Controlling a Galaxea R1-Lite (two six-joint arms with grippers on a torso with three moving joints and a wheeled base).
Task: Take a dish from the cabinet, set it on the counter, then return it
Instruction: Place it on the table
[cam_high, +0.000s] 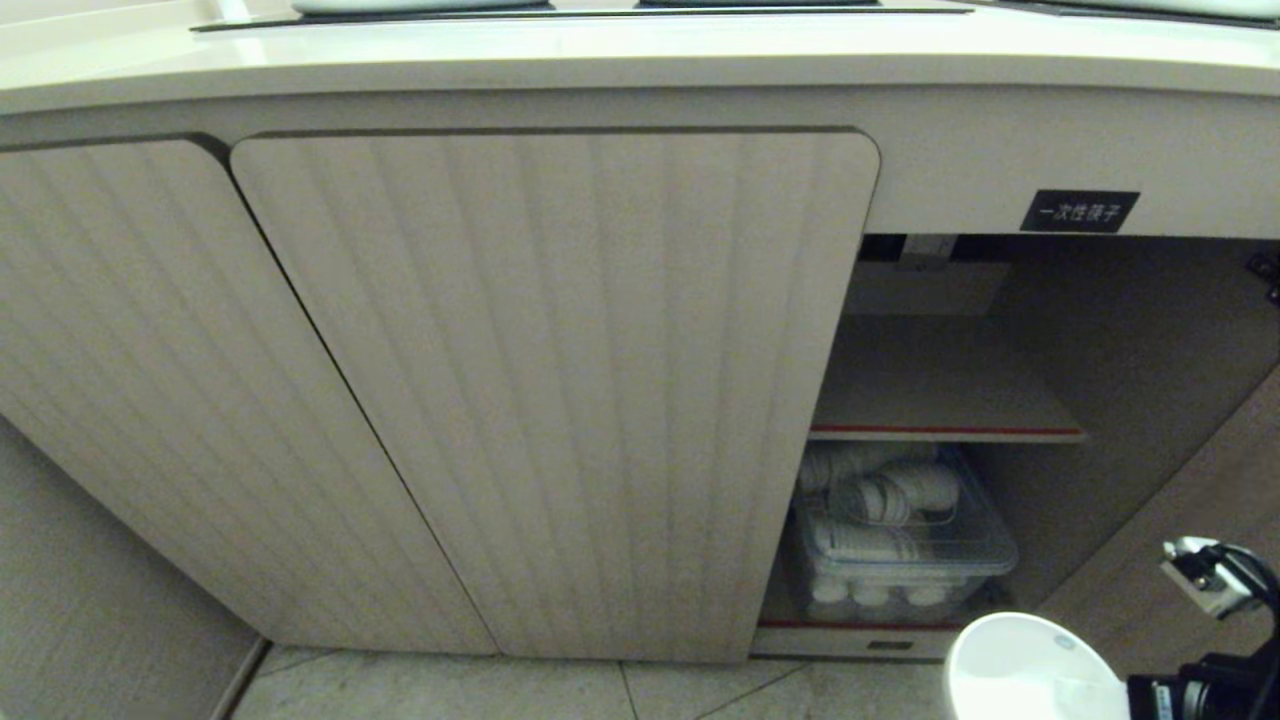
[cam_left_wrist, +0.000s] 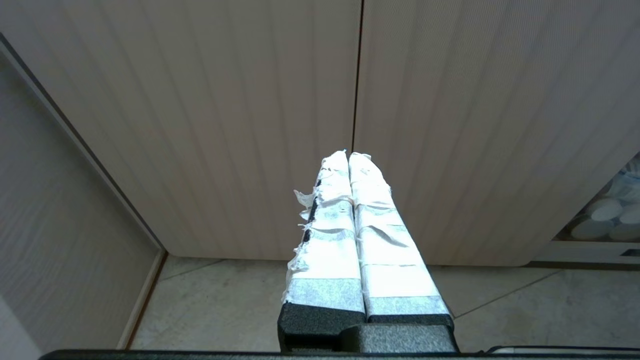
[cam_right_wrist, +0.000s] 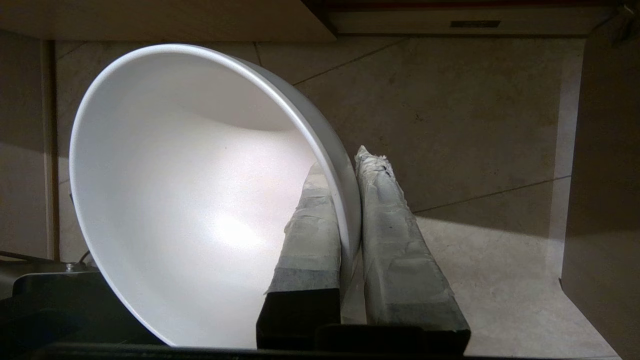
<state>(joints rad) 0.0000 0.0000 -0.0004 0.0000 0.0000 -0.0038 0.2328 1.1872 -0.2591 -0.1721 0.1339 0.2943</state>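
Note:
The dish (cam_right_wrist: 200, 200), a plain white bowl, hangs low over the tiled floor in front of the cabinet (cam_high: 560, 400). It shows at the bottom right of the head view (cam_high: 1030, 665). My right gripper (cam_right_wrist: 345, 165) is shut on its rim, one finger inside the bowl and one outside. The cabinet's right compartment stands open, with a bare red-edged shelf (cam_high: 940, 432) inside. The counter (cam_high: 600, 50) runs along the top of the head view. My left gripper (cam_left_wrist: 348, 155) is shut and holds nothing, pointing at the closed ribbed doors.
A clear plastic bin of stacked white paper cups (cam_high: 900, 540) sits under the shelf. A black label (cam_high: 1078, 211) is fixed above the opening. The swung-out door (cam_high: 1200, 480) stands to the right of the dish. Tiled floor (cam_high: 500, 690) lies below.

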